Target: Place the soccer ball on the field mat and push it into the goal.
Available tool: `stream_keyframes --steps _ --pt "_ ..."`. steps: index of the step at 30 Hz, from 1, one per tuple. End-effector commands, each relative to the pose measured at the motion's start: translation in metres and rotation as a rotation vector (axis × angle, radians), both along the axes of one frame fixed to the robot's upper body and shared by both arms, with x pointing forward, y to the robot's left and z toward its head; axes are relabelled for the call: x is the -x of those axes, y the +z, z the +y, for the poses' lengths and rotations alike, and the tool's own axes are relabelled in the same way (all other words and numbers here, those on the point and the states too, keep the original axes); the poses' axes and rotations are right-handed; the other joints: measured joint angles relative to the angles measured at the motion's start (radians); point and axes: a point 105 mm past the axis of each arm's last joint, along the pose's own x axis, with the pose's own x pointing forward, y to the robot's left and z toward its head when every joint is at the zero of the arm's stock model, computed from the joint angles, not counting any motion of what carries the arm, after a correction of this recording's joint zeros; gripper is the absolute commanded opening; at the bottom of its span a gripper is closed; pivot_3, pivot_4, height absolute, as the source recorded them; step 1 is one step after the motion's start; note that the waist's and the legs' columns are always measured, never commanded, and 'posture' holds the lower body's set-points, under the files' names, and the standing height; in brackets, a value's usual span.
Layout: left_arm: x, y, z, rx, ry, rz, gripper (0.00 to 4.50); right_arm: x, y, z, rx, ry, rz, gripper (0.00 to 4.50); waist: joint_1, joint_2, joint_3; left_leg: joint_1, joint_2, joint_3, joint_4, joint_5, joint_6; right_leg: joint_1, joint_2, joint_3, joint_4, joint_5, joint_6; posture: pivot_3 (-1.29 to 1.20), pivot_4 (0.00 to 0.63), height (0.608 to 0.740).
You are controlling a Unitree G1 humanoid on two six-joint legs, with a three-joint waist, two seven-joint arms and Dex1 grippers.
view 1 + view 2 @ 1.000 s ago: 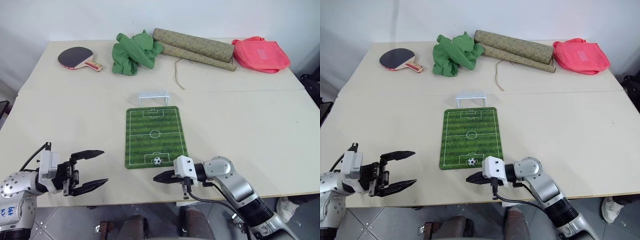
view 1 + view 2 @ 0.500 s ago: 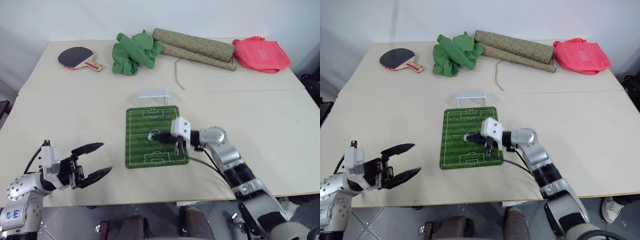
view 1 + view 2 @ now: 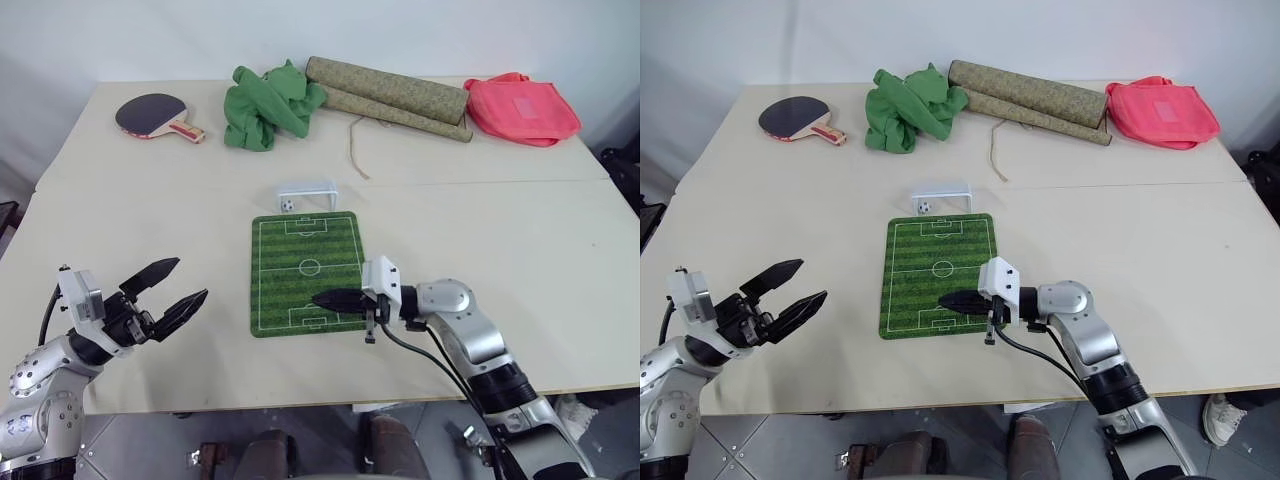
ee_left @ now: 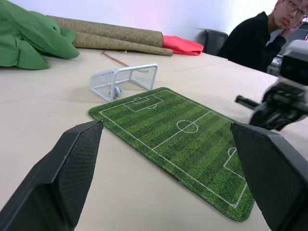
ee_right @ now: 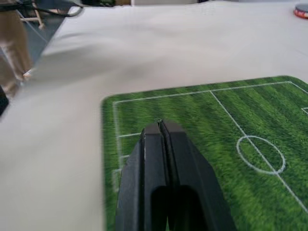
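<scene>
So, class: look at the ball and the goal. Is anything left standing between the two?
Nothing visible does. The ball already sits inside the goal, at its left side, just beyond the far end of the mat. The shut right gripper hovers over the mat's near half, well short of both.

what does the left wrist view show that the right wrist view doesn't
Left wrist view only: the goal with the soccer ball inside it, the green cloth, the rolled mats, the red bag, a seated person, and the right gripper reaching in over the field mat. Right wrist view only: the red edge of the paddle at the far side of the table. Both: the field mat and the table.
</scene>
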Motion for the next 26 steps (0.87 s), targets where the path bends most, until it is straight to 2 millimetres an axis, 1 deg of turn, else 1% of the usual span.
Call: stream_keyframes --steps 1,5,8,9,12,14,15,16,18,20,23,26 --pt "0.0 0.01 0.004 -0.029 0.007 -0.038 4.5 0.015 0.019 -0.027 -0.074 -0.011 -0.064 0.04 0.003 0.0 0.0 0.0 0.0 0.0 0.0 0.0 0.0 0.0 0.0 0.0 0.0 0.0 0.0 0.0 0.15 0.74" --pt "0.002 0.01 0.004 -0.034 0.002 -0.038 4.5 0.023 0.022 -0.054 -0.102 -0.091 -0.087 0.04 0.008 -0.001 0.0 -0.001 0.0 0.0 0.0 0.0 0.0 0.001 0.0 -0.001 -0.001 0.0 0.0 0.0 0.15 0.74" --pt "0.0 0.01 0.011 -0.08 0.017 -0.048 4.5 0.02 0.034 -0.1 -0.156 -0.324 -0.082 0.04 0.008 -0.001 0.0 0.0 0.0 0.0 0.0 0.0 0.0 0.001 0.0 0.0 -0.001 0.0 0.0 0.0 0.15 0.74" --pt "0.0 0.011 0.013 -0.09 0.022 -0.053 4.5 0.02 0.036 -0.109 -0.171 -0.373 -0.074 0.04 0.01 -0.001 0.0 0.0 0.0 0.0 0.0 0.0 0.0 0.001 0.0 0.0 -0.001 0.0 0.0 0.0 0.15 0.74" --pt "-0.007 0.015 0.019 -0.093 0.044 -0.06 4.5 0.031 0.038 -0.148 -0.135 -0.529 -0.1 0.62 0.022 -0.001 0.0 0.001 0.0 0.001 0.0 0.0 0.0 0.001 0.0 0.001 -0.001 0.0 0.0 0.0 0.15 0.74" --pt "-0.01 0.016 0.019 -0.09 0.037 -0.047 4.5 0.036 0.042 -0.173 -0.148 -0.657 -0.127 1.22 0.029 -0.001 -0.001 0.002 0.0 0.002 0.0 0.0 0.0 0.001 0.0 0.001 0.0 0.0 0.0 0.0 0.15 0.74" --pt "-0.012 0.011 0.02 -0.113 0.051 -0.013 4.5 0.038 0.045 -0.181 -0.156 -0.707 -0.142 1.61 0.03 -0.001 -0.001 0.002 0.0 0.002 -0.001 0.0 0.0 0.001 0.0 0.001 -0.001 0.0 0.0 0.0 0.15 0.74" --pt "-0.013 0.008 0.02 -0.136 0.058 0.001 4.5 0.04 0.047 -0.187 -0.17 -0.742 -0.157 1.9 0.03 -0.001 -0.001 0.002 0.0 0.003 -0.001 0.0 0.0 0.002 0.0 0.002 0.0 0.0 0.0 0.0 0.15 0.74" --pt "-0.013 0.002 0.022 -0.189 0.064 0.019 4.5 0.046 0.049 -0.189 -0.171 -0.752 -0.161 2.67 0.029 -0.001 -0.001 0.004 0.0 0.005 -0.001 0.0 0.0 0.002 0.0 0.004 0.0 0.0 0.0 0.0 0.15 0.74" --pt "-0.013 -0.005 0.027 -0.266 0.08 0.035 4.5 0.056 0.047 -0.187 -0.146 -0.715 -0.174 3.39 0.027 -0.001 -0.001 0.007 0.0 0.007 -0.003 0.0 0.0 0.002 0.0 0.007 0.0 0.0 0.0 0.0 0.15 0.74" --pt "-0.01 -0.01 0.034 -0.34 0.07 0.011 4.5 0.067 0.042 -0.187 -0.1 -0.672 -0.185 4.44 0.026 -0.001 0.0 0.009 0.001 0.009 -0.005 0.0 0.001 0.002 0.001 0.008 0.0 0.0 0.0 0.0 0.15 0.74" --pt "-0.009 -0.012 0.036 -0.37 0.075 -0.012 4.5 0.065 0.043 -0.186 -0.063 -0.633 -0.213 4.48 0.027 -0.001 0.0 0.009 0.0 0.011 -0.004 -0.001 0.002 0.002 0.001 0.01 0.0 0.0 0.0 0.0 0.15 0.74"
